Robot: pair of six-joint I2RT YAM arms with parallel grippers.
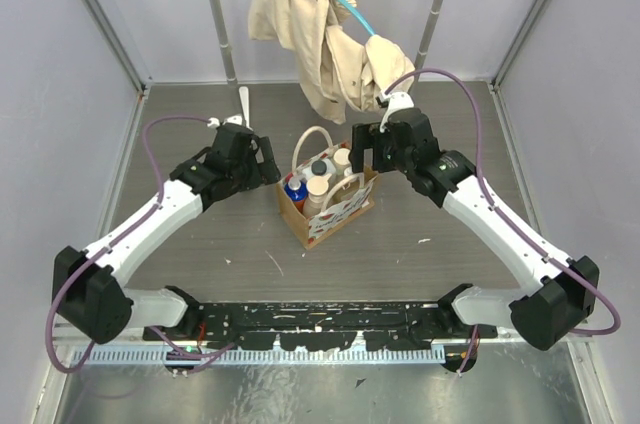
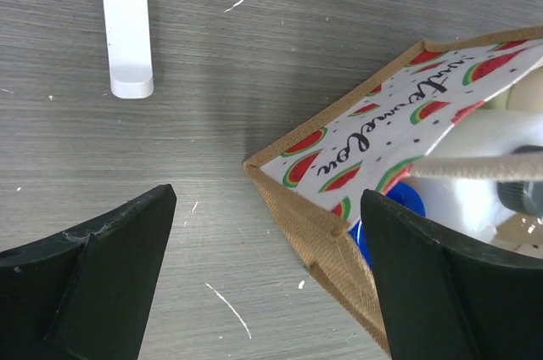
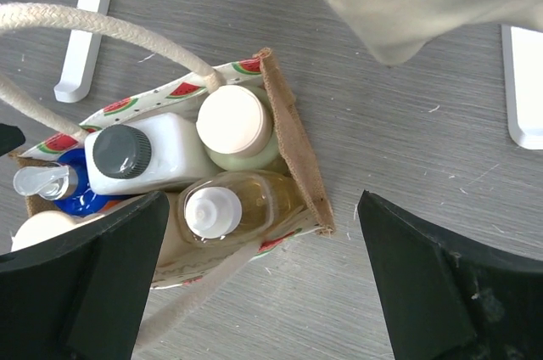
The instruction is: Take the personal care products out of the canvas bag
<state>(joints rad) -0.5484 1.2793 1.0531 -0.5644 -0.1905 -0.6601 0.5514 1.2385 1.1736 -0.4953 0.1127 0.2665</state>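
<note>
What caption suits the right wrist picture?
Open black fingers above a tan canvas bag packed with small bottles and a cream-lidded jar.

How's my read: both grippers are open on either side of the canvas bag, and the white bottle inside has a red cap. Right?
One slip: the white bottle has a dark grey cap, not red; the right wrist view shows it. The left gripper and right gripper are indeed open on either side of the canvas bag.

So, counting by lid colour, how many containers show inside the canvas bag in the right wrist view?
Dark grey cap, white bottle: 1
Cream lid, jar: 1
White cap, amber bottle: 1
Clear cap, blue bottle: 1
Peach top, partly hidden: 1
Total: 5
</note>
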